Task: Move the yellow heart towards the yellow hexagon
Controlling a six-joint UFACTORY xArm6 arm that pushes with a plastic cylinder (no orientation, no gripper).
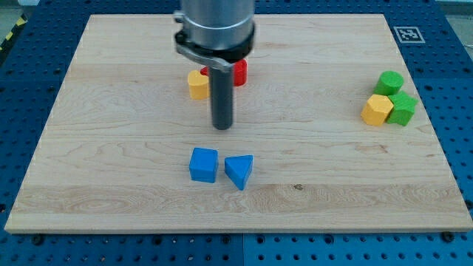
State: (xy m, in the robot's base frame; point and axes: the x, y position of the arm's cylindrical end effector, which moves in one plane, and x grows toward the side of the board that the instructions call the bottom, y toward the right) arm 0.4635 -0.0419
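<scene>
The yellow heart [197, 85] lies near the view's top centre, partly hidden by my rod. The yellow hexagon [377, 109] lies at the view's right, touching two green blocks. My tip [222, 126] rests on the board just below and right of the yellow heart, a short way apart from it. The hexagon is far to the right of my tip.
A red block [239, 72] sits right of the heart, mostly hidden behind the rod. A green cylinder [390, 82] and a green block [403, 108] flank the hexagon. A blue cube [204, 164] and a blue triangle [239, 171] lie below my tip.
</scene>
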